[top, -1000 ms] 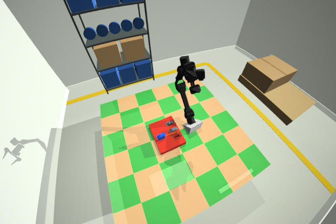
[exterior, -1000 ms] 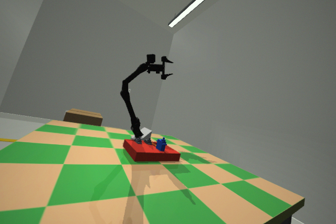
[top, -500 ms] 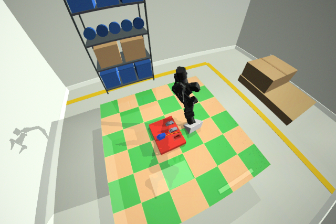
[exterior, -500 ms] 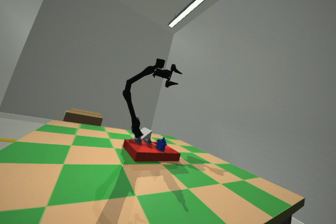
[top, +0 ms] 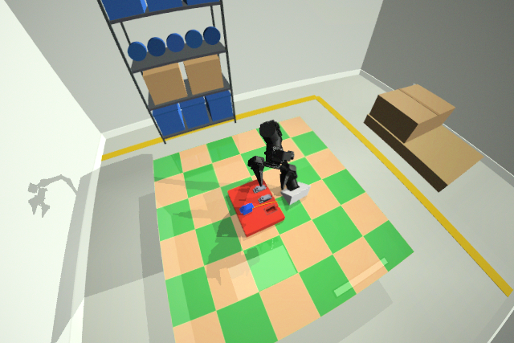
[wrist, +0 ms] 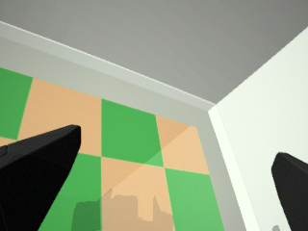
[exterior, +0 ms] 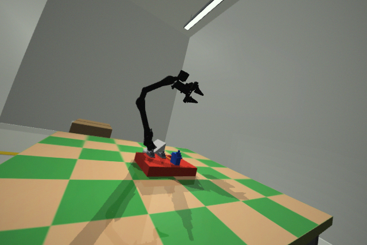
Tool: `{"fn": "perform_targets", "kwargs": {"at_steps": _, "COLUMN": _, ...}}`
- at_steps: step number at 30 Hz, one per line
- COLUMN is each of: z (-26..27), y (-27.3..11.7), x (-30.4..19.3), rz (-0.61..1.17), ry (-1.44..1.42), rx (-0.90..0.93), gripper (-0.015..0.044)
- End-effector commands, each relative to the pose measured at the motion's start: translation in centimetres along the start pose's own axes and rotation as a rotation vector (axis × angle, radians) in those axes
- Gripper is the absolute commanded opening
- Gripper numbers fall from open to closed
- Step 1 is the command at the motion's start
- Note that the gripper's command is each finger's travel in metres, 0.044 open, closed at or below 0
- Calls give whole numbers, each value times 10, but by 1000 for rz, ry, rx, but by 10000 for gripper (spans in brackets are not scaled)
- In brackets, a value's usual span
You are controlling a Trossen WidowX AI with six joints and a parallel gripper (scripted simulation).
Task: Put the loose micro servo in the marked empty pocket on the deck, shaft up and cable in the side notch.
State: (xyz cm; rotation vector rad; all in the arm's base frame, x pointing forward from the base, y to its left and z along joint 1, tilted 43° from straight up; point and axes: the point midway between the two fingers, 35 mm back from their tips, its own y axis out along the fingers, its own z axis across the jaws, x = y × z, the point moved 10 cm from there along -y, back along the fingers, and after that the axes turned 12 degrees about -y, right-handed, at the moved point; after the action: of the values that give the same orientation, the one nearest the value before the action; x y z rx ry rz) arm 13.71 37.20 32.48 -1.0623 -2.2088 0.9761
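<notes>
The blue micro servo [top: 246, 209] [exterior: 176, 158] stands loose on top of the red deck [top: 254, 226] [exterior: 171, 171], near one edge. Its thin orange cable [top: 265, 204] runs across the deck past the dark empty pocket [top: 271, 209]. Two grey servos [top: 259, 189] [top: 264, 198] sit in the deck in a row with the pocket. My gripper [top: 271, 186] [exterior: 200, 98] [wrist: 179, 148] is open and empty, high above the deck in the exterior view. The wrist view shows both fingers wide apart, with no servo or deck in sight. The servo's ears and shaft are too small to judge.
The arm's pale grey base block [top: 295, 194] [exterior: 159, 145] stands close beside the deck on the green and tan checkered table top [top: 292, 301] [exterior: 97, 194] [wrist: 129, 130]. A shelf rack and cardboard boxes [top: 409, 115] [exterior: 91, 128] stand beyond the table.
</notes>
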Motion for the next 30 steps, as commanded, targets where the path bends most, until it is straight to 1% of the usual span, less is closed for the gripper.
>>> {"fn": "perform_targets", "kwargs": {"at_steps": 1, "z": 2, "y": 16, "x": -16, "rz": 90, "ry": 117, "rx": 41, "gripper": 440}}
{"fn": "perform_targets", "kwargs": {"at_steps": 16, "z": 14, "y": 59, "x": -76, "rz": 407, "ry": 515, "rx": 124, "gripper": 440}}
{"fn": "perform_targets", "kwargs": {"at_steps": 30, "z": 28, "y": 88, "x": -137, "rz": 738, "ry": 864, "rx": 122, "gripper": 440}}
